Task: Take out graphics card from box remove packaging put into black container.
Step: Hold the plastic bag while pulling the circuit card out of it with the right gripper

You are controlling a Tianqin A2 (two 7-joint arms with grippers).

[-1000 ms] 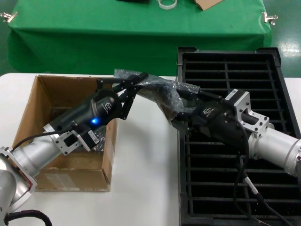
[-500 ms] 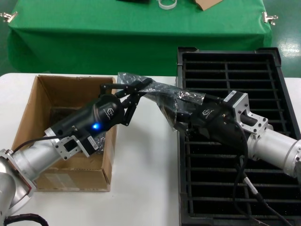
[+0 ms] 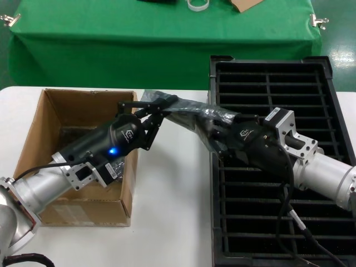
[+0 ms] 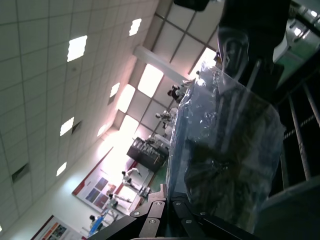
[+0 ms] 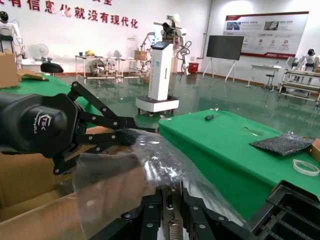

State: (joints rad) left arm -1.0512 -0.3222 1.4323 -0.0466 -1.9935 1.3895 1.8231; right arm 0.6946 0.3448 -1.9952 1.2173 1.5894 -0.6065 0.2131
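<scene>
The packaging (image 3: 192, 108), a crinkly grey-silver bag, hangs stretched in the air between the brown box (image 3: 33, 144) and the black container (image 3: 334, 111). My left gripper (image 3: 161, 104) reaches up over the box's right wall and is shut on the bag's left end (image 4: 225, 150). My right gripper (image 3: 216, 132) hovers at the container's left rim. It is shut on the graphics card (image 5: 174, 227), whose dark board and vented metal edge show between the right gripper's (image 5: 175, 210) jaws, with the bag (image 5: 115, 185) draped over it. The left gripper (image 4: 172, 207) pinches only plastic.
The white tabletop (image 3: 167, 222) lies between box and container. Behind it stands a green-clothed table (image 3: 111, 39) with a tape roll (image 3: 197, 4) and a cardboard scrap (image 3: 245, 4). The container's slots (image 3: 267, 222) lie under my right arm.
The bag has gone from bunched to pulled out flatter between the two grippers. My left gripper has shifted slightly down and left; the right gripper has stayed in place.
</scene>
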